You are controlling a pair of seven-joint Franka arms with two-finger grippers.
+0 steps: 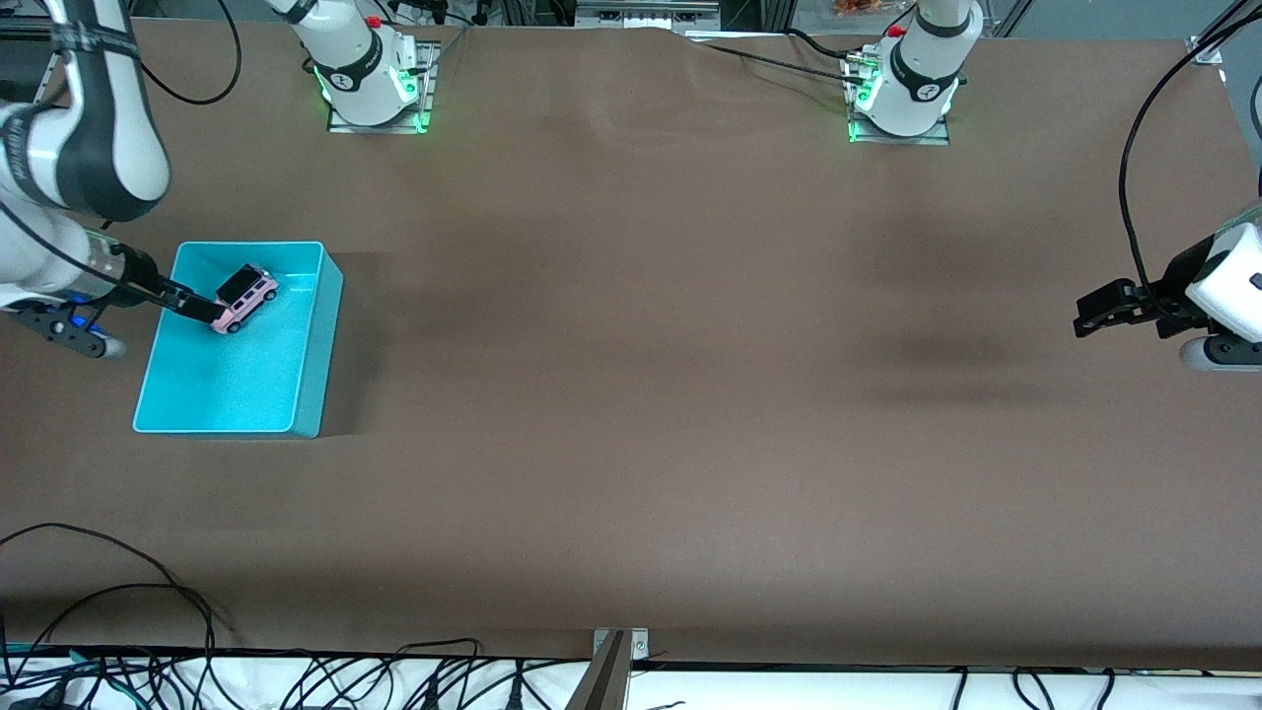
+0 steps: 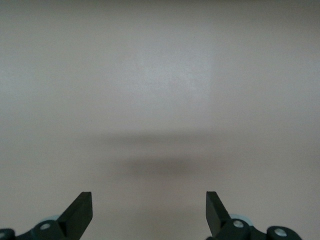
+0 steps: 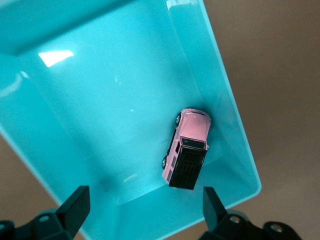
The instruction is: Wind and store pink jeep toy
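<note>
The pink jeep toy (image 1: pixel 246 296), with a black roof, lies on the floor of the cyan bin (image 1: pixel 320 325), in the half farther from the front camera. In the right wrist view the jeep (image 3: pixel 187 147) sits close to one wall of the bin (image 3: pixel 100 100). My right gripper (image 1: pixel 202 311) is open and empty above the bin, just beside the jeep and apart from it; in its own view (image 3: pixel 145 200) nothing is between the fingers. My left gripper (image 1: pixel 1099 316) is open and empty, waiting over bare table at the left arm's end (image 2: pixel 149 205).
The brown table (image 1: pixel 641 394) spreads wide between the bin and the left gripper. Cables (image 1: pixel 148 602) lie along the edge nearest the front camera. The two arm bases (image 1: pixel 375 89) (image 1: pixel 902 94) stand at the farthest edge.
</note>
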